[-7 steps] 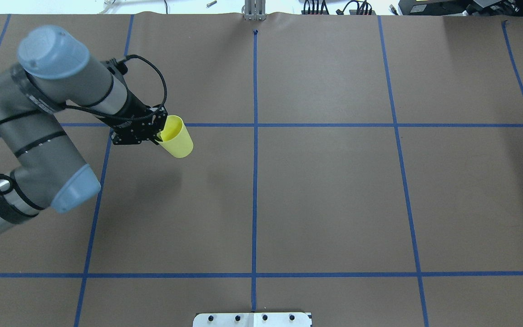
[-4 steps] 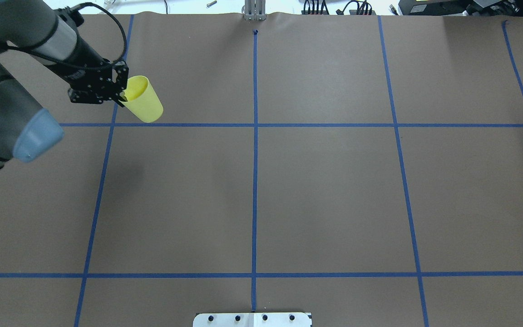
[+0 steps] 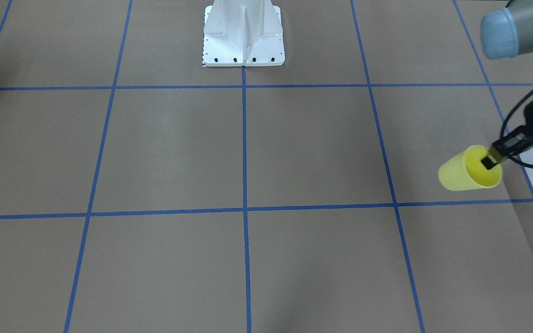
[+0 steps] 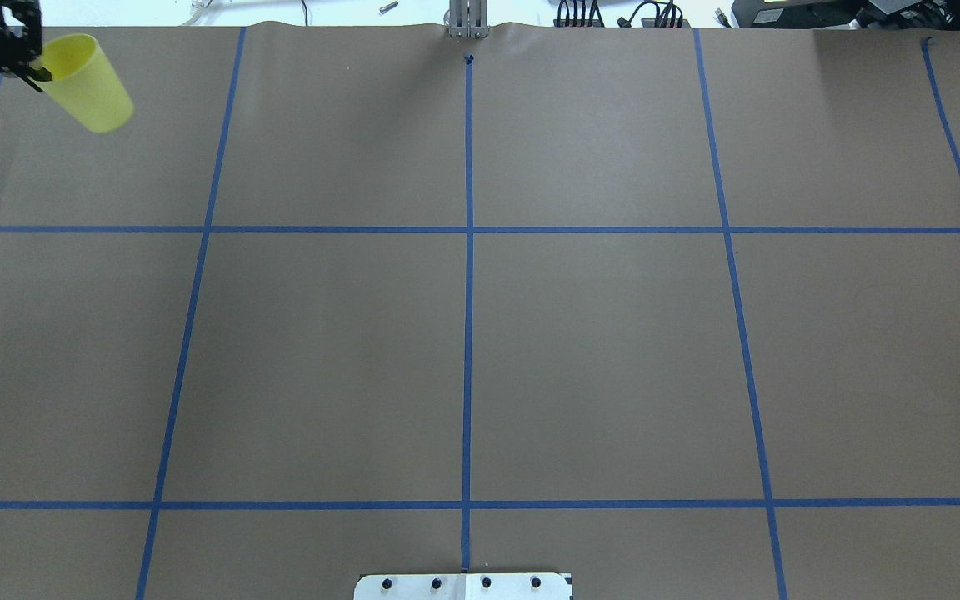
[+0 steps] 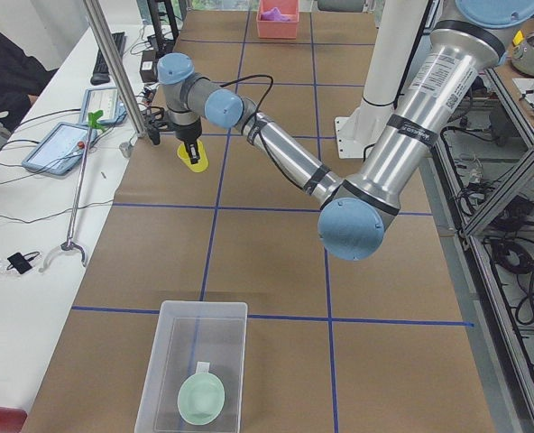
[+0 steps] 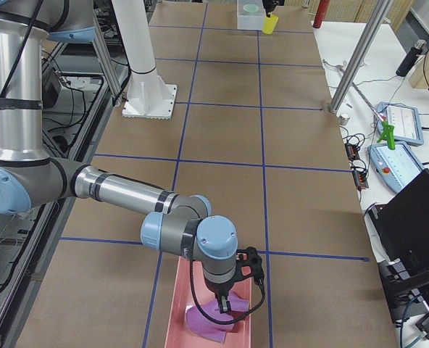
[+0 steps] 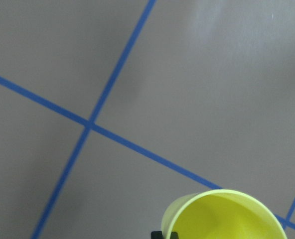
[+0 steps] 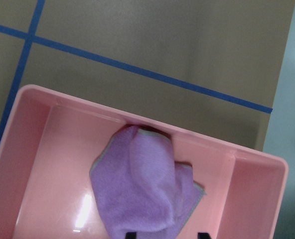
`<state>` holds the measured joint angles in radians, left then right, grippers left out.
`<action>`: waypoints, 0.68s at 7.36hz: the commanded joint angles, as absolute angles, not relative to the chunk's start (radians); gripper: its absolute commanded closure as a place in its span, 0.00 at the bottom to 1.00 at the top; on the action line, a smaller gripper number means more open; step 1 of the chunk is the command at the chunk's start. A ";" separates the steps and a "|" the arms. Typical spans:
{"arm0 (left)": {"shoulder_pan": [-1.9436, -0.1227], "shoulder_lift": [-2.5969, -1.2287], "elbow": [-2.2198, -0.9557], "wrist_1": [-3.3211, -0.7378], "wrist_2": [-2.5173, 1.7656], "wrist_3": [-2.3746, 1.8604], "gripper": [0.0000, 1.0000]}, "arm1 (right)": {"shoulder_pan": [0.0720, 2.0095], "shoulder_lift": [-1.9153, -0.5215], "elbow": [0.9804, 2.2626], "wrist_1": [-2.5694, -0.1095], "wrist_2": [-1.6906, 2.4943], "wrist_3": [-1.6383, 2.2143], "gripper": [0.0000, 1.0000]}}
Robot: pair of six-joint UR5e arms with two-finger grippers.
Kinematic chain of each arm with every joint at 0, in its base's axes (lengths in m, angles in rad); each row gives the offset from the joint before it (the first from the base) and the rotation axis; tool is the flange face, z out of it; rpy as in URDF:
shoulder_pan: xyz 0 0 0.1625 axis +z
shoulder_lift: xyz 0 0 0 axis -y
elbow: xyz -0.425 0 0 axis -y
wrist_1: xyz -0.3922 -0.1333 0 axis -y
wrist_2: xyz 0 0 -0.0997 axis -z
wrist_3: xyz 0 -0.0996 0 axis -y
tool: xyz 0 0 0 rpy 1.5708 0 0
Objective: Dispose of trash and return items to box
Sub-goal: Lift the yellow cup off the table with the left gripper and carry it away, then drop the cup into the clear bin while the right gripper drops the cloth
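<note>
**Cup in transit, box not yet reached**

We find the left claw point(image 3: 491, 162) closed on the rim of the yellow cup point(image 3: 467, 169), one finger inside the mouth and one outside. It holds the cup tilted above the surface point(image 3: 248, 152), at the right of the front view. The box point(image 5: 155, 370) sits at the bottom of the left side view with the mint bowl point(image 5: 201, 397) inside; the cup is not yet over it. The right claw point(image 8: 166, 234) hangs open over a purple cloth point(image 8: 147, 184) in a pink tray point(image 8: 257, 189), gripping nothing.

In our judgement, the one-wall pinch may let the cup pivot or slip. A tilted release could strike the box wall or the bowl and roll out. The cup looks smooth, thin-walled, tapered and undamaged.
</note>
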<state>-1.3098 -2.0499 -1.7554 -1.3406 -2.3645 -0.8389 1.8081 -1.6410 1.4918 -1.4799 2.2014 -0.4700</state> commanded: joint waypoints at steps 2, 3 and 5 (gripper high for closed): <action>-1.524 -2.046 -1.653 -1.221 -2.365 -0.405 1.00 | 1.775 -1.663 1.563 -1.482 2.422 -0.320 0.00; -1.582 -2.005 -1.590 -1.235 -2.368 -0.312 1.00 | 1.746 -1.666 1.615 -1.485 2.434 -0.234 0.00; -1.647 -1.907 -1.487 -1.329 -2.368 -0.198 1.00 | 1.656 -1.689 1.751 -1.491 2.434 -0.039 0.00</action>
<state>-1.5987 -1.9758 -1.5520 -1.2647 -2.3680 -0.2728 1.7097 -1.6778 1.6712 -1.4870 2.4286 -0.1613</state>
